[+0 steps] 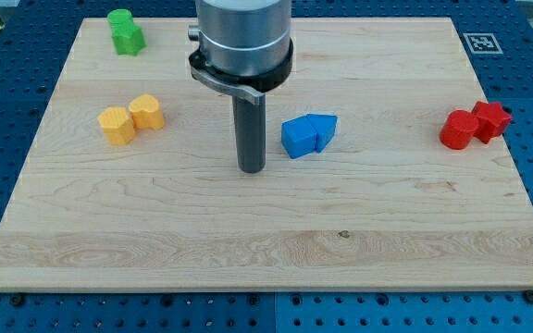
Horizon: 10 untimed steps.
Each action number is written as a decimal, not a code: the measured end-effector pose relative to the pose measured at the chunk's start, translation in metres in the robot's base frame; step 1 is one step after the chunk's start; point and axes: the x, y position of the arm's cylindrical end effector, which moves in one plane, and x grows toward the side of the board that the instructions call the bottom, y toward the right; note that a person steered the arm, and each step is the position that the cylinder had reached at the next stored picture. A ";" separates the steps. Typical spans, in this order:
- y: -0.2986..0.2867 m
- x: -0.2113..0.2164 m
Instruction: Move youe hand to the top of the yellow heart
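Observation:
Two yellow blocks sit touching at the view's left: one (116, 125) on the left looks hexagonal, the other (146, 112) is more heart-like; the exact shapes are hard to tell. My tip (252, 170) rests on the board near the centre, well to the right of both yellow blocks and slightly lower in the view. The dark rod rises from the tip to the grey arm housing (243, 37) at the view's top. The tip touches no block.
Two blue blocks (308, 135) sit touching just right of the tip. A green block (125, 31) is at the top left. Two red blocks (474, 126) sit touching at the right edge. The wooden board (266, 250) lies on a blue perforated table.

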 end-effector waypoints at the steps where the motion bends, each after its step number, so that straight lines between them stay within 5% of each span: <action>1: -0.011 -0.039; 3: -0.024 -0.094; 5: -0.028 -0.098; 10: -0.154 -0.120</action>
